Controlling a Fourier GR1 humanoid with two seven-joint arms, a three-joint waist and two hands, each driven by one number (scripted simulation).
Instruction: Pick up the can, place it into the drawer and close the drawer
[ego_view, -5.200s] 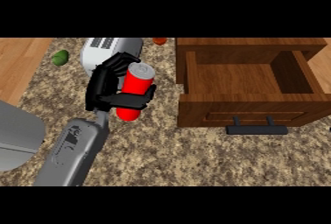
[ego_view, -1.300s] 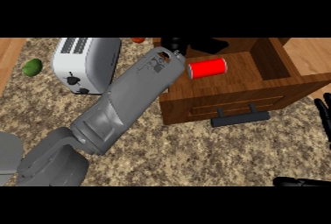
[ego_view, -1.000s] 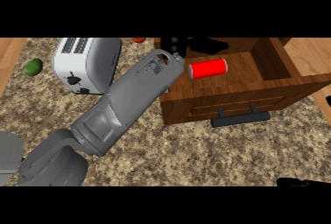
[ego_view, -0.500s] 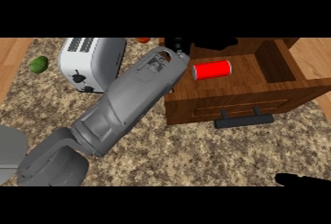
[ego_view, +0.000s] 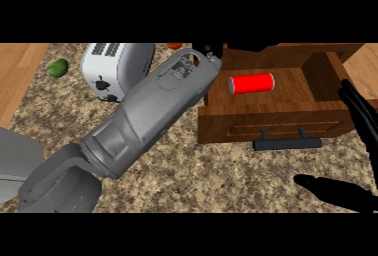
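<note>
1. The right hand (ego_view: 347, 196) has its fingers (ego_view: 353, 107) straight and long. They run down past the right corner of the drawer front, and the thumb sits lower, over the counter (ego_view: 221, 175). So it's open and holding nothing. I can't tell if it's actually touching the wood or just hanging in front of it.

2. My guess on why it's there: it's the free hand on the drawer's side, so it's the obvious one to push the front in.

3. The left hand (ego_view: 212, 49) is mostly lost at the top edge, just behind the drawer's back-left corner. I honestly can't tell if it's open or closed. It's definitely not on the can, though, since there's clear wood between them.

4. The can (ego_view: 251, 83) is red and lies on its side on the drawer floor, towards the back and left of centre. It's touching neither side wall as far as I can see. Pick and place look done to me.

5. The drawer (ego_view: 273, 127) is pulled well out, and its black bar handle (ego_view: 288, 144) faces the robot. Closing it is what's left.

6. One thing to watch: the grey left forearm (ego_view: 155, 110) crosses diagonally over the drawer's left corner. It probably wants to clear out first.

7. Background stuff: there's a white toaster (ego_view: 107, 62) half tucked behind that forearm, and a small green thing (ego_view: 57, 67) to its left.
</note>
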